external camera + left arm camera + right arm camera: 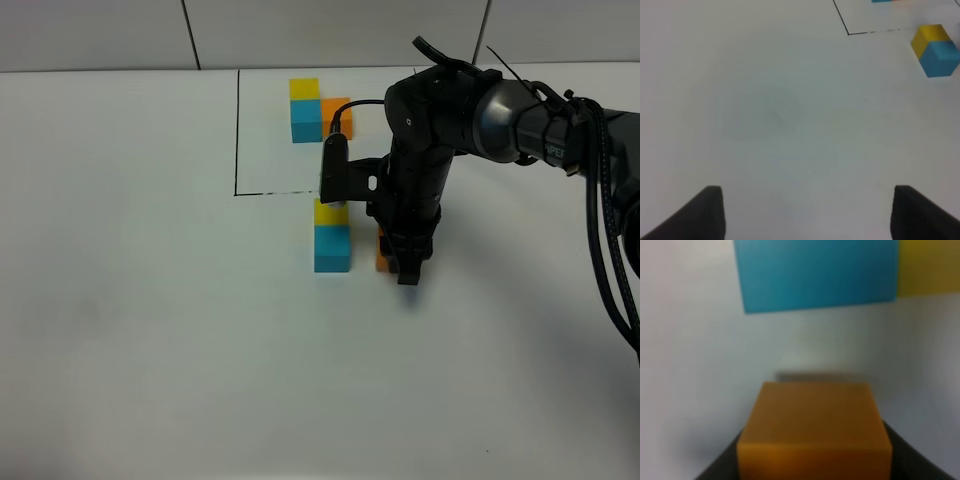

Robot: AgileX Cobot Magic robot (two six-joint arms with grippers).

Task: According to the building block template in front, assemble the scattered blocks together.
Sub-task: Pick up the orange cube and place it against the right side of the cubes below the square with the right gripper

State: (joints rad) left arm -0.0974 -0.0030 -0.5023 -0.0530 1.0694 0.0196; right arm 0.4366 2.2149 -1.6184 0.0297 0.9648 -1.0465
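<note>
Right pincer [815, 460]: clenched on orange cube [815, 432], low over worktop [150, 300]. Blue cube [817, 272], yellow [930, 265] adjoining: left of orange, apart, gap between. Left pincer [807, 215]: released, idle, farther off. Template [318, 110]: beyond blue.

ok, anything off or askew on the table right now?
Nothing damaged or askew. The loose yellow cube and light blue cube sit flush; the orange cube is apart from them, in the right gripper.
</note>
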